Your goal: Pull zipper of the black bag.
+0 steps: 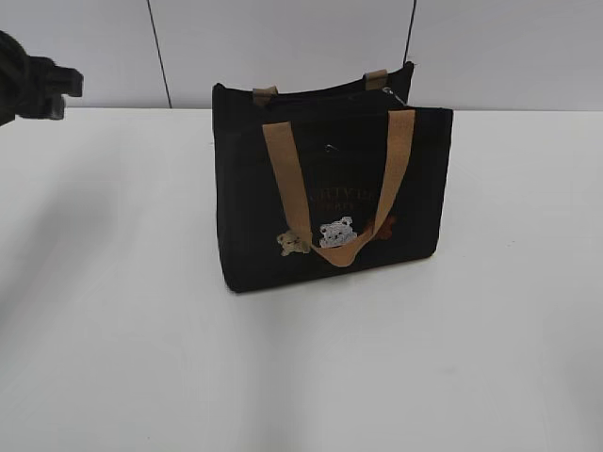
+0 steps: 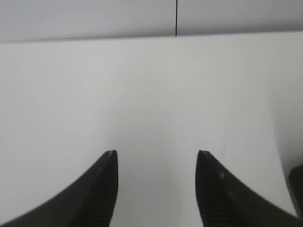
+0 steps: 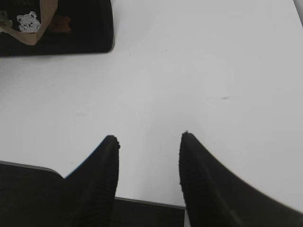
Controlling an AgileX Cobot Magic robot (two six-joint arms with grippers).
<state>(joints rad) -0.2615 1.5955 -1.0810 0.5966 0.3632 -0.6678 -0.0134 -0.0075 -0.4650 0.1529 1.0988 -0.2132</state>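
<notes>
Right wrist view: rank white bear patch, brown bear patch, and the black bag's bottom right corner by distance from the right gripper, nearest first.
1. Black fabric bag's rounded bottom right corner, upper left of the view, closest to the open right gripper.
2. Brown bear patch, further left on the bag's face.
3. White bear patch, furthest left, beside the tan webbing handle.
</notes>
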